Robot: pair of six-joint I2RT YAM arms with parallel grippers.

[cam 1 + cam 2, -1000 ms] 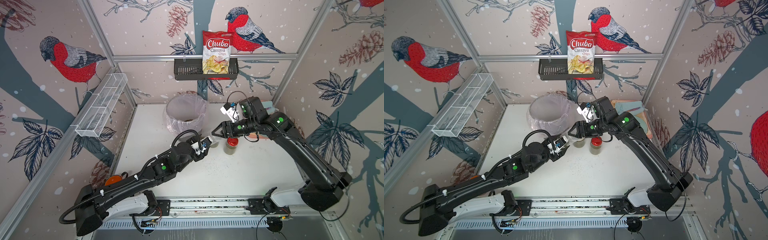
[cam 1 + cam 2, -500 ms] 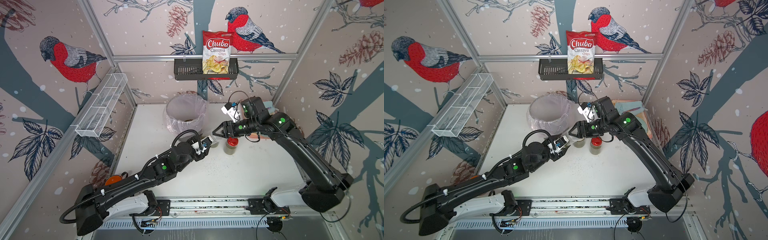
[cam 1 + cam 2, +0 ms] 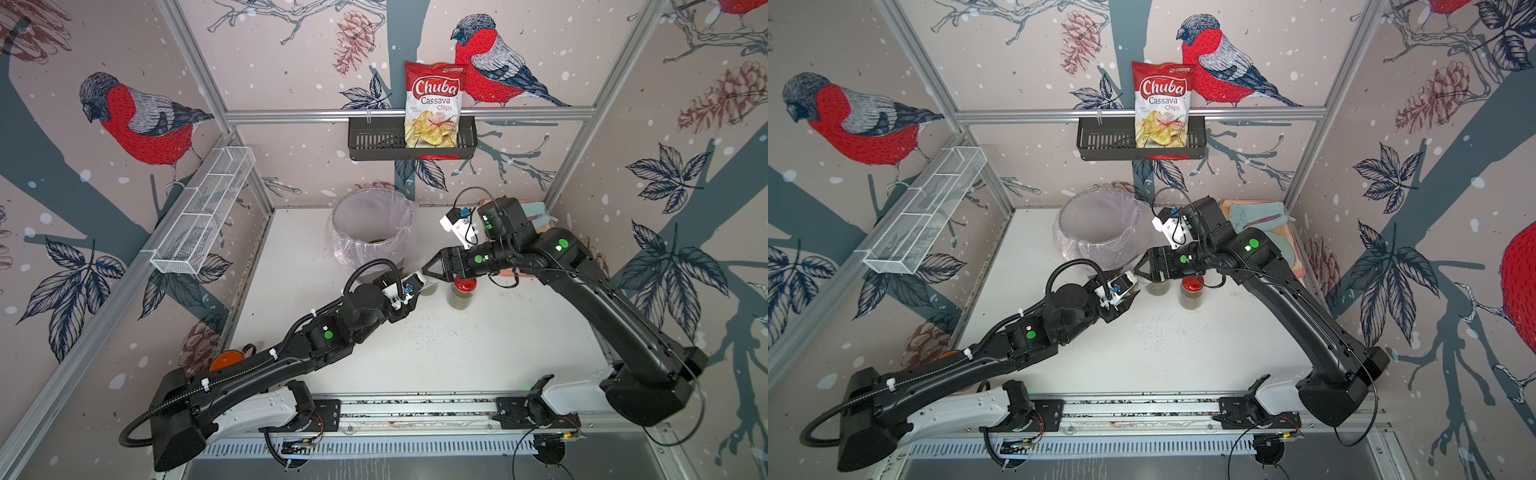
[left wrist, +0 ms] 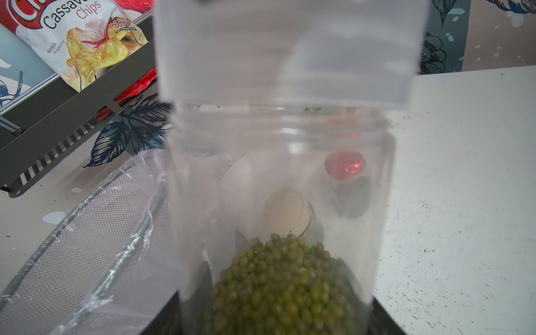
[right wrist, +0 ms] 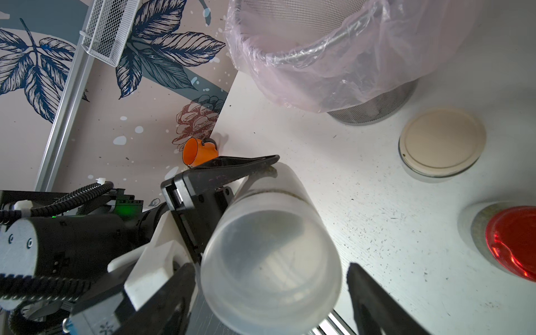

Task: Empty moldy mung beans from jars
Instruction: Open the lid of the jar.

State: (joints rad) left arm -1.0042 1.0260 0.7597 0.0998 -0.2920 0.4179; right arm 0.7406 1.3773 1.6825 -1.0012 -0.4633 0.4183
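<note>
My left gripper (image 4: 275, 319) is shut on a clear jar (image 4: 278, 174) tilted above the table, with mung beans (image 4: 284, 284) piled at its lower end. A frosted white lid (image 4: 284, 52) caps the jar. My right gripper (image 5: 269, 269) stands open around that lid (image 5: 269, 261), with a gap beside one finger (image 5: 371, 304). In both top views the two grippers meet in front of the bin, the left gripper (image 3: 415, 286) below the right gripper (image 3: 430, 270). A beige-lidded jar (image 5: 442, 143) and a red-lidded jar (image 5: 513, 240) stand on the table close by; the red-lidded jar (image 3: 461, 291) also shows from above.
A grey mesh bin (image 3: 374, 232) with a clear liner stands at the back, just behind the grippers. An orange cup (image 5: 198, 152) lies by the left wall. Folded cloths and plates (image 3: 1258, 216) sit in the back right corner. Dark specks dot the white table (image 3: 457, 353).
My right gripper's jaws have widened around the lid. Both arms have stayed almost where they were, and the left gripper keeps its hold on the jar.
</note>
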